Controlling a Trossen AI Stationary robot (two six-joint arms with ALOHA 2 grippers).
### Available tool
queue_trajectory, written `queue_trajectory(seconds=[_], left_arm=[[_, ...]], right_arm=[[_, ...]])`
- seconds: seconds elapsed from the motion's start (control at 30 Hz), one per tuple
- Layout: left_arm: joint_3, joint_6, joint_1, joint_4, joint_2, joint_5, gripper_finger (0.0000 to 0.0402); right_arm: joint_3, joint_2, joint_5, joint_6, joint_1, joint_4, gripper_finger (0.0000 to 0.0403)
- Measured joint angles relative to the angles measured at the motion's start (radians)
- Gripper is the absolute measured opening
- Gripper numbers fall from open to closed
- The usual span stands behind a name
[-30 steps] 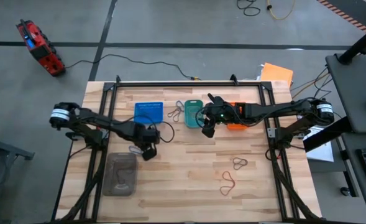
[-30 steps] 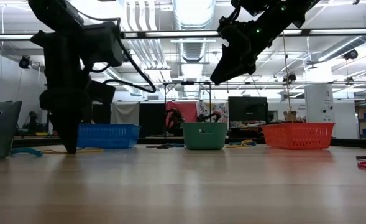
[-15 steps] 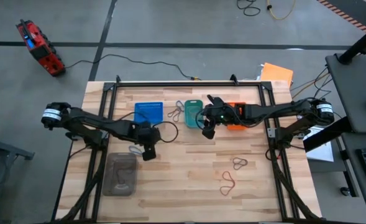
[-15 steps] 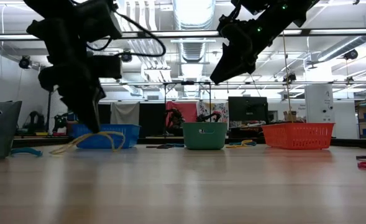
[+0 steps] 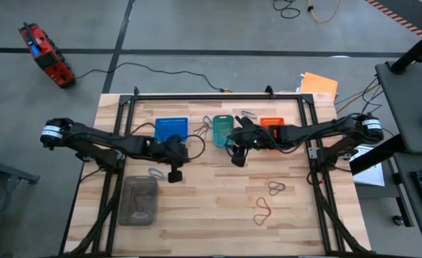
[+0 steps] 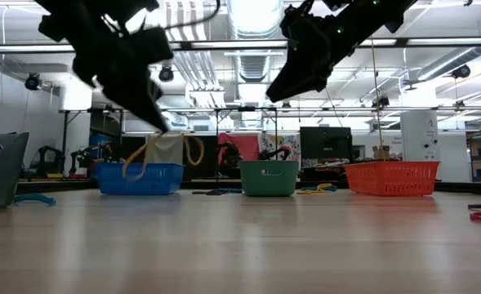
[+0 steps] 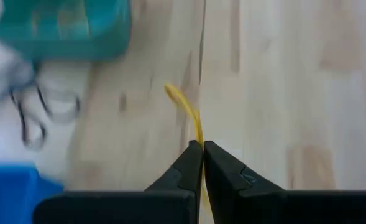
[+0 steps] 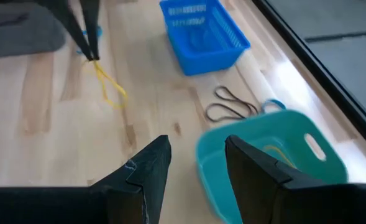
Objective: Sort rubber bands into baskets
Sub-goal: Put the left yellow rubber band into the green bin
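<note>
Low view: left gripper [image 6: 160,124] jaws pinch yellow rubber band [image 6: 146,159] above table; right gripper [image 8: 194,165] jaws part open.

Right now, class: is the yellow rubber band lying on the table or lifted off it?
Lifted. The left gripper, shut, pinches the yellow rubber band, which dangles in the air above the table in the low view, in front of the blue basket.
</note>
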Motion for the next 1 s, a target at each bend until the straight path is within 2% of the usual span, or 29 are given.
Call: queue_trajectory(seconds=[0.27,0.5,0.87,1.0], left_arm=[[0.001,0.093,0.002,0.175,-0.071,0.000,0.0000],[0.001,0.109,0.003,0.232,-0.076,-0.001,0.0000],[0.001,0.110,0.018,0.244,-0.071,-0.086,0.0000],[0.001,0.116,0.026,0.249,-0.071,-0.088,0.0000]], right_arm=[[0.000,0.072,-0.008,-0.064,0.016,0.146,0.0151],[0.015,0.125,-0.168,-0.082,0.016,0.315,0.0155],[0.099,0.205,-0.203,-0.073,0.016,0.314,0.0233],[0.132,0.250,-0.213,-0.071,0.016,0.314,0.0255]])
